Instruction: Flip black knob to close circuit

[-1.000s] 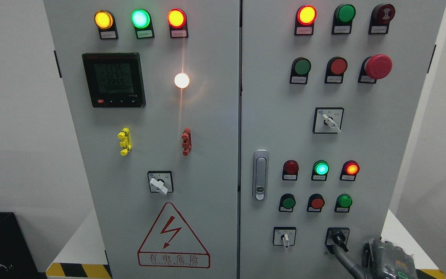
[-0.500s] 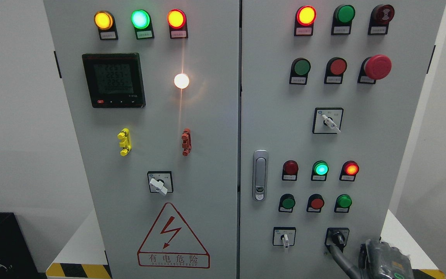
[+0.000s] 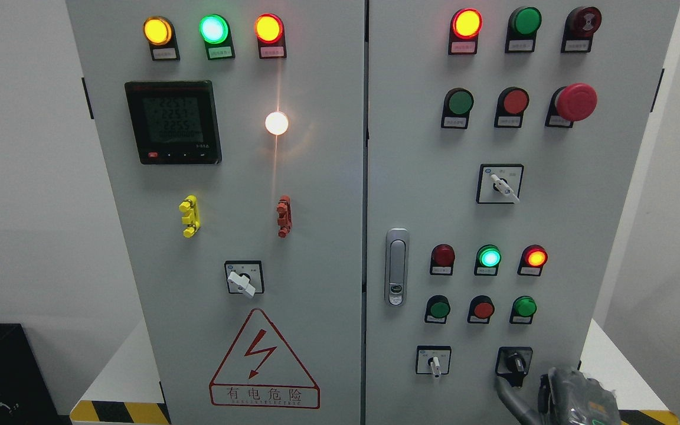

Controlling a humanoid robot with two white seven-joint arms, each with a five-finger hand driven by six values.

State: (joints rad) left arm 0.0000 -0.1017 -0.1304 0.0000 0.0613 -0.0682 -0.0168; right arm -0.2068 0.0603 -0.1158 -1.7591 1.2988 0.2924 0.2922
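Right robot hand (image 3: pixel 573 396) sat at the bottom edge of the head view, below and just right of the black knob (image 3: pixel 515 360), one grey finger (image 3: pixel 511 401) reaching up-left toward the knob's plate; whether it touched I could not tell, nor whether the fingers were curled or spread. No left arm showed. The knob's handle pointed roughly up-left to down-right. It sat low on the cabinet (image 3: pixel 552 224), right of a white-handled switch (image 3: pixel 434 361).
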